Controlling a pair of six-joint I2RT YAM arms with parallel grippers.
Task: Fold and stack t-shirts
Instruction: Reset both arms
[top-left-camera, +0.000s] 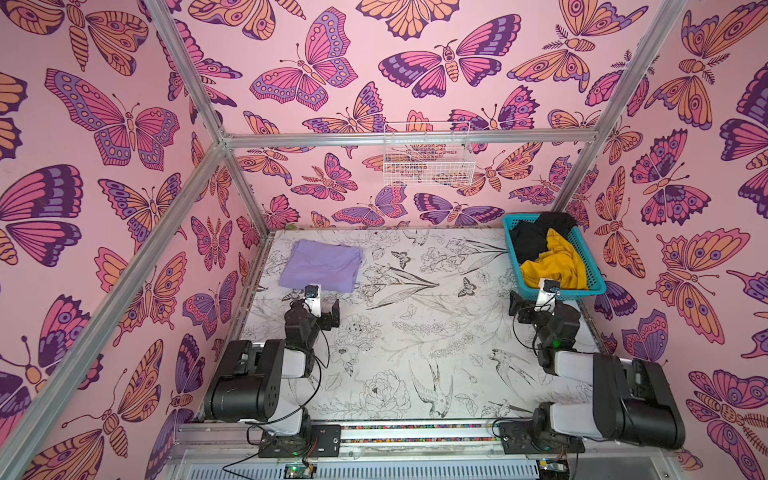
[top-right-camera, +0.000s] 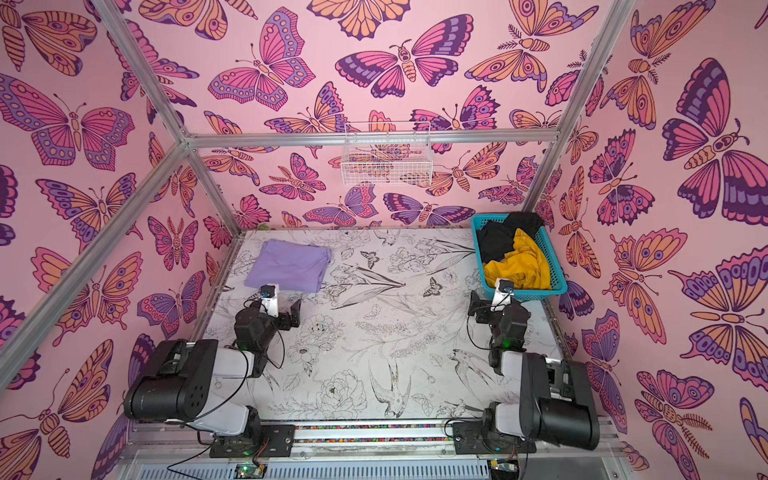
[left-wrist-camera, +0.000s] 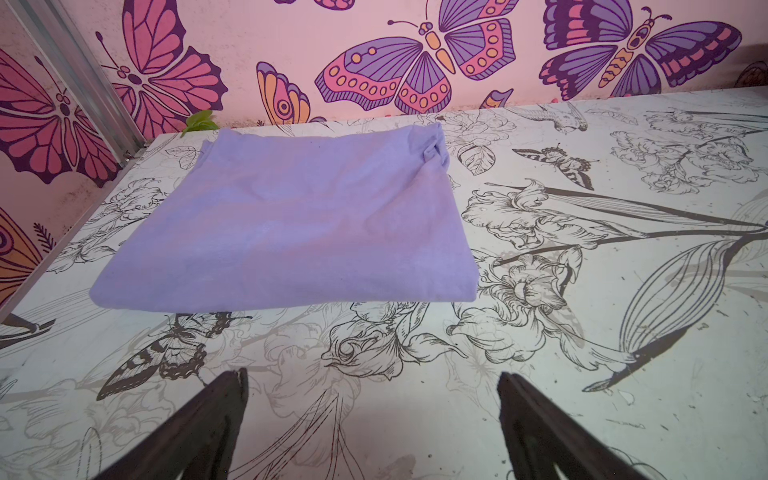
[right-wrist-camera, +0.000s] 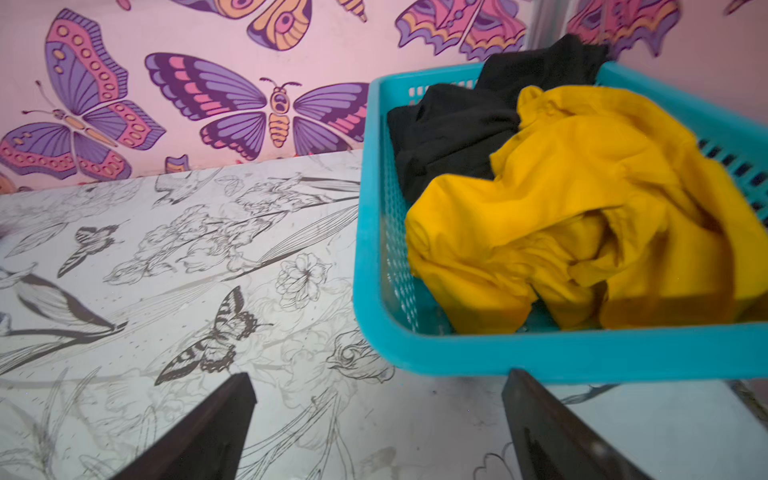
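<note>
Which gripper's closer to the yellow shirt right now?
Right. The right gripper is open just short of the teal basket holding the yellow shirt. The left gripper is open across the table, facing the folded purple shirt.
</note>
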